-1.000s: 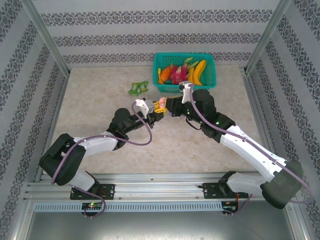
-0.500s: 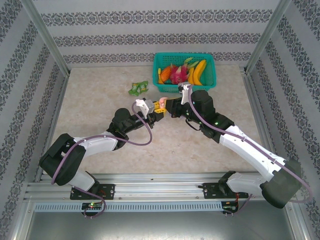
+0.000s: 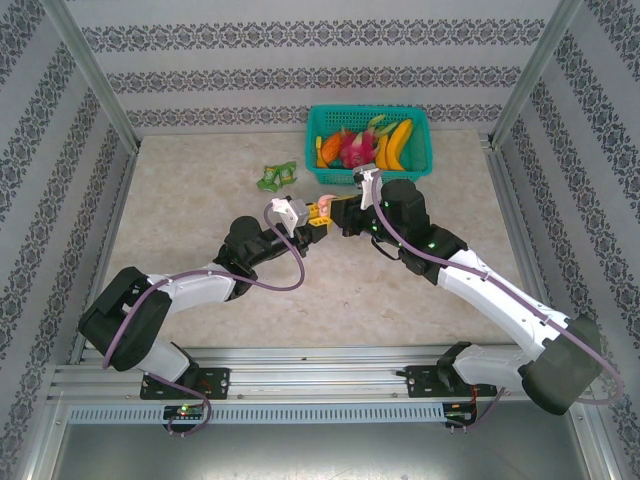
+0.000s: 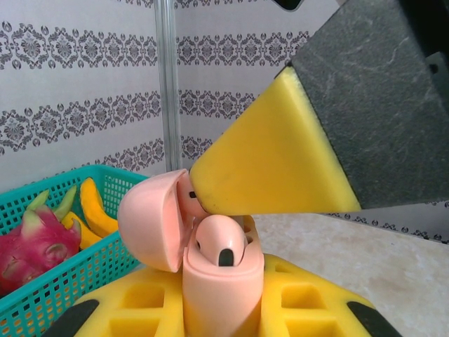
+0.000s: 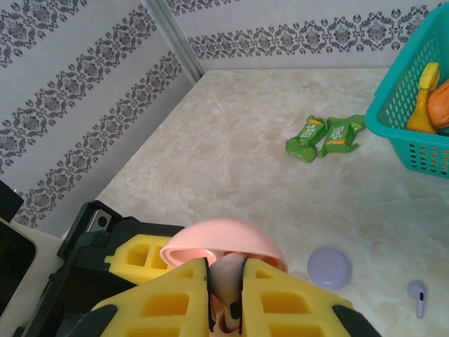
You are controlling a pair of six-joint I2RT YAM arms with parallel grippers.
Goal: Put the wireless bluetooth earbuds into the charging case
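Note:
My left gripper (image 3: 311,223) is shut on a pink charging case (image 4: 217,288), held upright with its lid (image 4: 151,221) swung open to the left. One pink earbud (image 4: 219,242) sits in the case. My right gripper (image 5: 226,298) is shut on a second pink earbud (image 5: 226,277), and its yellow finger (image 4: 270,168) presses down at the case's mouth, just under the lid (image 5: 224,242). The two grippers meet over the middle of the table (image 3: 200,200). A lilac case (image 5: 329,267) lies shut on the table, with a lilac earbud (image 5: 418,295) loose beside it.
A teal basket (image 3: 420,150) of toy fruit stands at the back, right behind the grippers. Two green wrapped packets lie on the table to the basket's left. The enclosure's patterned walls and metal posts ring the table.
My right gripper has barely moved. The left arm has held still.

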